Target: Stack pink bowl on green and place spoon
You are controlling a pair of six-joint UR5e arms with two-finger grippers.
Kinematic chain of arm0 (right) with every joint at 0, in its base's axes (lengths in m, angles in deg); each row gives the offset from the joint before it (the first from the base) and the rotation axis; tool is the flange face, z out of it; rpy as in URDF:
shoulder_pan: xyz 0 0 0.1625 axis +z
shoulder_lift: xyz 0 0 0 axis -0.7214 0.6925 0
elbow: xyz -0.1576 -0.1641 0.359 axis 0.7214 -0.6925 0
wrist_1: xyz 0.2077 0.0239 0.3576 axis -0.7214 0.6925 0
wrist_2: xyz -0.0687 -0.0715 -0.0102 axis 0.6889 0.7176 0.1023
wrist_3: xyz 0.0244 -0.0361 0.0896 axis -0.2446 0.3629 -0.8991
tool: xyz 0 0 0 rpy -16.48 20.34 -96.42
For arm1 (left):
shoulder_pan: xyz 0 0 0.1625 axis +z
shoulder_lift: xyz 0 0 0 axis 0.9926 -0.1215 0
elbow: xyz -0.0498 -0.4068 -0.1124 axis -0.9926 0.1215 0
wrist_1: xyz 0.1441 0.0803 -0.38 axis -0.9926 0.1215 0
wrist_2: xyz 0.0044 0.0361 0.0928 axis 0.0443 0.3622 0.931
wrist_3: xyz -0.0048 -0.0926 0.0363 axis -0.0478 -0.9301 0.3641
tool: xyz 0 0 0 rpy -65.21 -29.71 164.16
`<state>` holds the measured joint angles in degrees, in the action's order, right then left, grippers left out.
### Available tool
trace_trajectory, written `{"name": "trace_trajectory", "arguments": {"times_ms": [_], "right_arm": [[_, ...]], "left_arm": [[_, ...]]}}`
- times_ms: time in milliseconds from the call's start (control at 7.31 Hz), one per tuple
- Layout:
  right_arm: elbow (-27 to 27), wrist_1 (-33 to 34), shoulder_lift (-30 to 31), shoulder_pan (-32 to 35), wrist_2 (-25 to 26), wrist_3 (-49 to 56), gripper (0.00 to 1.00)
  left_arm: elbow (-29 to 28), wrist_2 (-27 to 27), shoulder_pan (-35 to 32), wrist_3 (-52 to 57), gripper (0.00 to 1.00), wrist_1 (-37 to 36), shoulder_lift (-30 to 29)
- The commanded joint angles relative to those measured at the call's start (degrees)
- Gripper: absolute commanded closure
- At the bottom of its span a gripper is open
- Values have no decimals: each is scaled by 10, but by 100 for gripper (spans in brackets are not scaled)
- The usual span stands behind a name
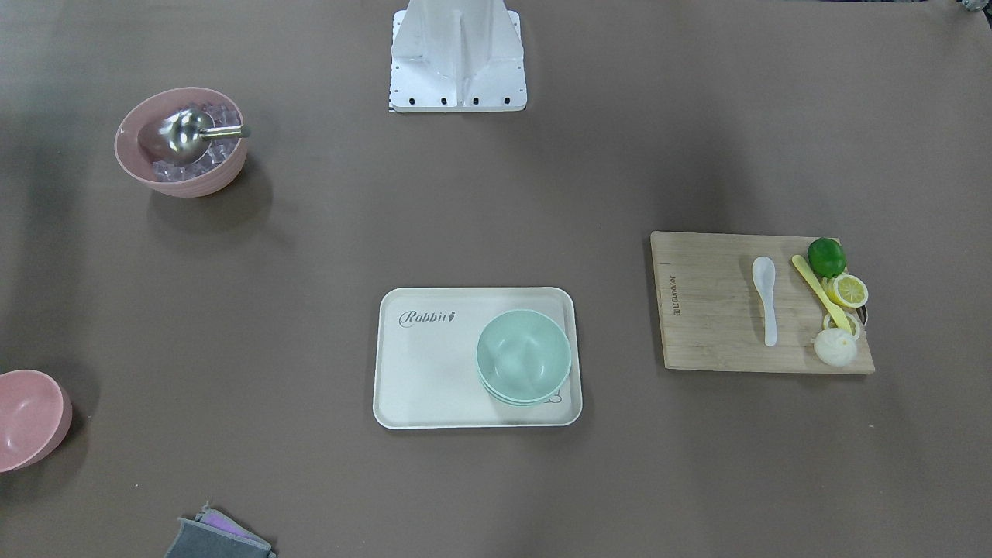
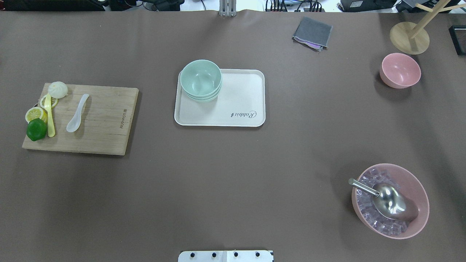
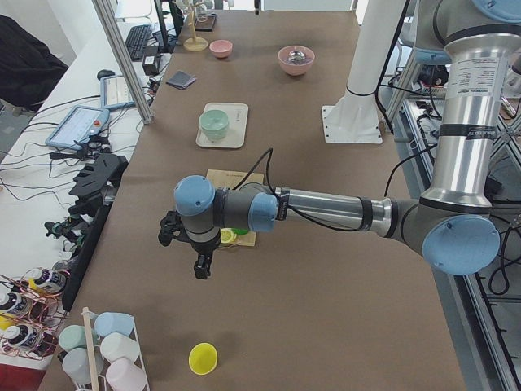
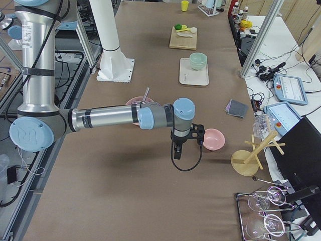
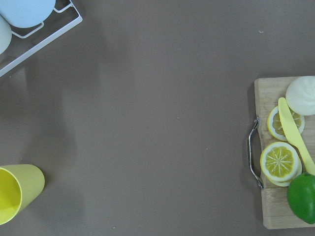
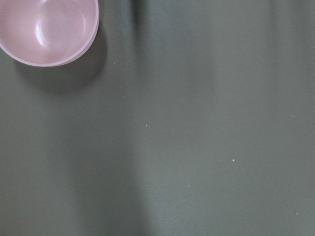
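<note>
An empty pink bowl (image 2: 400, 70) stands at the table's far right; it also shows in the right wrist view (image 6: 47, 29), at the top left corner. Stacked green bowls (image 2: 201, 78) sit on a corner of a cream tray (image 2: 240, 98). A white spoon (image 2: 77, 112) lies on a wooden cutting board (image 2: 105, 123) at the left. My right gripper (image 4: 176, 153) hangs over bare table beside the pink bowl. My left gripper (image 3: 199, 270) hangs over bare table past the board's end. Both show only in side views, so I cannot tell whether they are open or shut.
A large pink bowl (image 2: 389, 200) holds ice cubes and a metal scoop. On the board lie a lime (image 2: 36, 129), lemon slices, a bun and a yellow utensil (image 2: 50, 116). A grey cloth (image 2: 312, 32), a wooden stand (image 2: 409, 36) and a yellow cup (image 5: 15, 191) stand around.
</note>
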<state>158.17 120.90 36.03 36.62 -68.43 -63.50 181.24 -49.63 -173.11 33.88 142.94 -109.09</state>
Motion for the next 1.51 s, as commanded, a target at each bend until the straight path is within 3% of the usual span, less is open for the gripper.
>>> {"name": "trace_trajectory", "arguments": {"times_ms": [0,1368], "right_arm": [[0,-1,-2,-1,-2,1,0],[4,-2,-3,-1,-3,-2,0]], "left_arm": [[-3,1,0,-3,2,-3,-5],[-1,1,0,-3,2,0,-12]]}}
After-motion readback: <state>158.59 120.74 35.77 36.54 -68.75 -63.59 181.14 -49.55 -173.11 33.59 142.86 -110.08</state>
